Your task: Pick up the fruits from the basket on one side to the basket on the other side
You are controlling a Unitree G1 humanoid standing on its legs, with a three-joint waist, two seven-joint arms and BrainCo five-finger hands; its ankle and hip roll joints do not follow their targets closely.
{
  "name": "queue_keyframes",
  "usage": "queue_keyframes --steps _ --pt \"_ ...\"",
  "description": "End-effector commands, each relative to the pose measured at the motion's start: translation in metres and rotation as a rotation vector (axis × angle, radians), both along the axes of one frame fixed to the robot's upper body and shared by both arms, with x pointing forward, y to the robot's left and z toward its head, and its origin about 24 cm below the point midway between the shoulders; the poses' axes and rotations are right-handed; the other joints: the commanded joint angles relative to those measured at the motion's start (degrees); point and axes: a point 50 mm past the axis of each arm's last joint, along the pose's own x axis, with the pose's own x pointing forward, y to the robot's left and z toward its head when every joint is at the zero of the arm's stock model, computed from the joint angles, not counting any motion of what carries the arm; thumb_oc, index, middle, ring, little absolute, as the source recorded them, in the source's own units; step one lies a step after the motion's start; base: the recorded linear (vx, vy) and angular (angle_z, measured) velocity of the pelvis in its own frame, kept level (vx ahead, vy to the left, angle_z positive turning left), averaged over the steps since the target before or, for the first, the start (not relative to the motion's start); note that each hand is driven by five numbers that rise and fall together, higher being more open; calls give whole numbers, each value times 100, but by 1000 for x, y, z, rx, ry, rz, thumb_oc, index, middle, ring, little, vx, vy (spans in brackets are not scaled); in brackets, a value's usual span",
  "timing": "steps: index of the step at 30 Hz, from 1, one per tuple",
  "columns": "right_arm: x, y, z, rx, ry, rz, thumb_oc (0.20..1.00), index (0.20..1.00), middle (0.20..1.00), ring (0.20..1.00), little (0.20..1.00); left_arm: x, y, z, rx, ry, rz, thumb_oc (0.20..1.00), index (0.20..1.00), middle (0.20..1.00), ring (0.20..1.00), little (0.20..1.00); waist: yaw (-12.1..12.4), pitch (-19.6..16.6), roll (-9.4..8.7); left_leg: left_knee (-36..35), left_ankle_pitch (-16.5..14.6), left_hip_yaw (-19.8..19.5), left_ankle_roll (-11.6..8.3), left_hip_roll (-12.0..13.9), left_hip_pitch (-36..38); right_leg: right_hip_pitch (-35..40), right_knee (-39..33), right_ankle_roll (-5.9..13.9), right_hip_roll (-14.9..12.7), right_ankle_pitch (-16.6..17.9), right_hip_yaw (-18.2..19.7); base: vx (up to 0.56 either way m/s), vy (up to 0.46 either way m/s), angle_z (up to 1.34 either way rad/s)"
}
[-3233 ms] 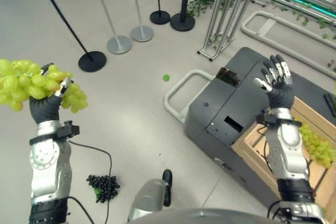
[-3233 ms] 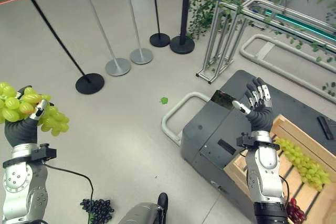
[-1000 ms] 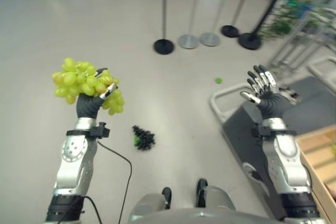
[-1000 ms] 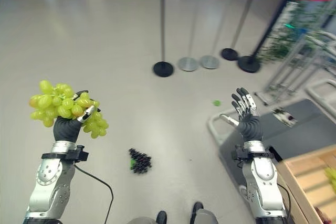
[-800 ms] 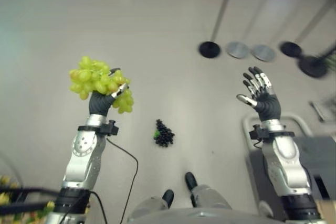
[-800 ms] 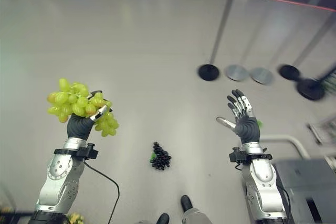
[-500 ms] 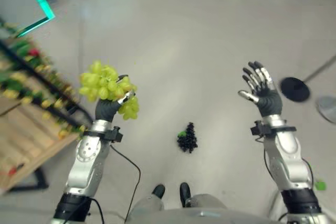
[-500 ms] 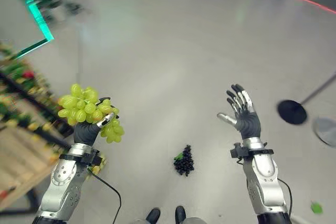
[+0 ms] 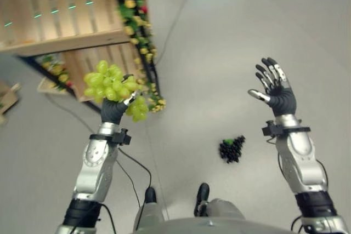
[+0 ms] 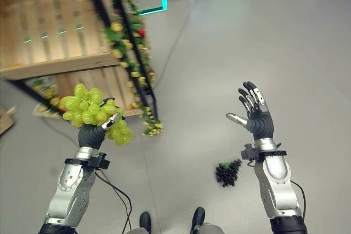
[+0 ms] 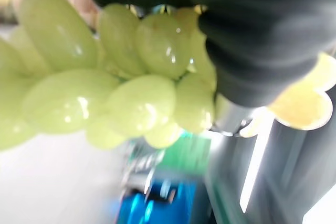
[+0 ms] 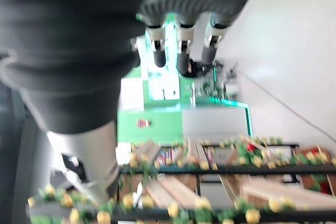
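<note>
I am carrying the green grapes (image 9: 112,87) high in my left hand (image 9: 113,111), fingers curled round the bunch, so it is riding clear of the floor on the way to the wooden crate (image 9: 60,17) at far left. My right hand (image 9: 278,95) is hanging empty, fingers spread wide. A dark grape bunch (image 9: 231,148) is lying on the floor between my arms.

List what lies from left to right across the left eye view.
Wooden crate → green grapes in the left robot hand → dark grapes on the floor → open right robot hand.
</note>
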Motion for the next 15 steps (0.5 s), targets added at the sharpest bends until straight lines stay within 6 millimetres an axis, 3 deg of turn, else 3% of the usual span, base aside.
queue_keyframes --steps 1,3,4,6,7,8,9,10,12,13,15 --pt "-4 1 10 -3 -77 -25 1000 1000 1000 1000 1000 -6 19 33 109 -175 64 200 200 200 200 200 158 -530 -299 63 -64 -194 -48 -216 -2 422 71 674 -659 -387 -347 111 277 57" --pt "-4 2 7 9 -69 -30 1000 1000 1000 1000 1000 -7 21 35 117 -180 74 200 200 200 200 200 184 -539 -353 196 -170 -212 10 -289 -81 472 129 740 -776 -366 -429 104 256 59" --pt "-2 2 2 19 -47 -43 1000 1000 1000 1000 1000 -7 22 37 127 -182 74 200 200 200 200 200 271 -527 -432 381 -349 -279 122 -476 -159 490 290 838 -1028 -263 -506 141 332 67" --pt "1 5 2 7 -46 -47 1000 1000 1000 1000 1000 -8 26 40 145 -196 93 200 200 200 200 200 418 -534 -480 589 -577 -377 281 -714 -212 539 442 949 -1267 -142 -517 173 503 53" --pt "3 7 -1 6 -27 -43 1000 1000 1000 1000 1000 -9 28 44 163 -210 103 200 200 200 200 200 525 -526 -507 726 -638 -440 509 -999 -321 471 822 1019 -1592 147 -572 174 418 24" --pt "3 8 -2 6 -26 -42 1000 1000 1000 1000 1000 -9 28 44 164 -209 104 200 200 200 200 200 516 -553 -517 719 -748 -505 477 -1003 -276 489 862 1090 -1586 53 -484 54 320 20" --pt "3 7 -1 6 -27 -43 1000 1000 1000 1000 1000 -9 28 44 164 -210 104 200 200 200 200 200 518 -533 -520 731 -642 -440 521 -1018 -332 452 852 1031 -1619 136 -568 143 296 32" --pt "4 6 -3 -12 -17 -62 1000 1000 1000 1000 1000 -6 28 46 167 -220 104 200 200 200 200 200 498 -530 -495 753 -750 -670 699 -1317 -297 326 1431 1026 -1808 448 -208 73 316 47" --pt "5 5 -4 -13 -13 -70 1000 1000 1000 1000 1000 -5 26 46 170 -222 106 200 200 200 200 200 510 -525 -473 741 -802 -747 777 -1459 -236 260 1673 1013 -1904 485 -80 196 421 85" --pt "5 4 -6 -23 -7 -90 1000 1000 1000 1000 1000 -3 24 46 179 -219 103 200 200 200 200 200 419 -533 -351 702 -814 -1065 916 -1671 -166 26 2253 930 -1672 544 566 296 521 108" --pt "0 -2 -11 -28 20 -96 1000 1000 1000 1000 1000 -2 23 44 201 -203 97 200 200 200 200 200 190 -602 -287 494 -775 -1467 961 -1770 57 -369 2483 751 -729 -171 1449 357 377 116"
